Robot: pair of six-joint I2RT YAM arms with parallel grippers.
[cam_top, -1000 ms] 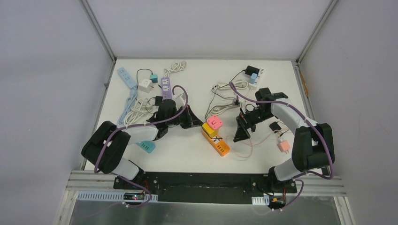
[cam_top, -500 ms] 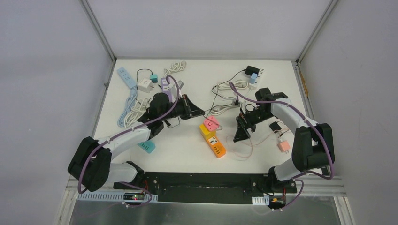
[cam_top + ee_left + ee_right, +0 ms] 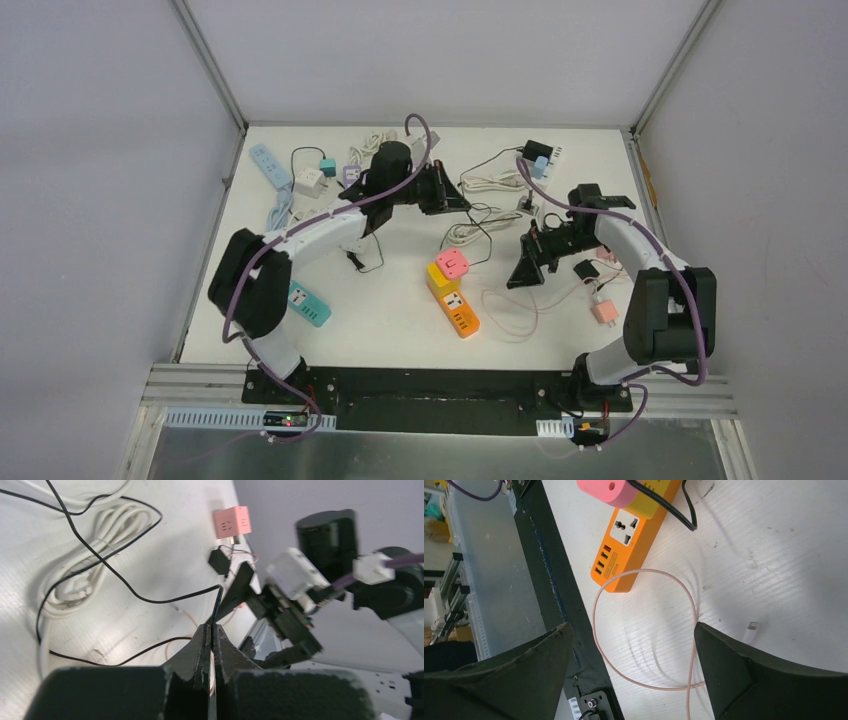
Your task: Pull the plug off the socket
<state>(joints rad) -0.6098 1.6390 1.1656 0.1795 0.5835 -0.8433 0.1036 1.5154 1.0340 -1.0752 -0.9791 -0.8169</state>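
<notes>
With the left gripper clamped shut on the thin black cord, draw upward in line with the pink plug, seated in the yellow adapter on the orange power strip mid-table. First press the wide-open, empty right gripper onto that strip.
</notes>
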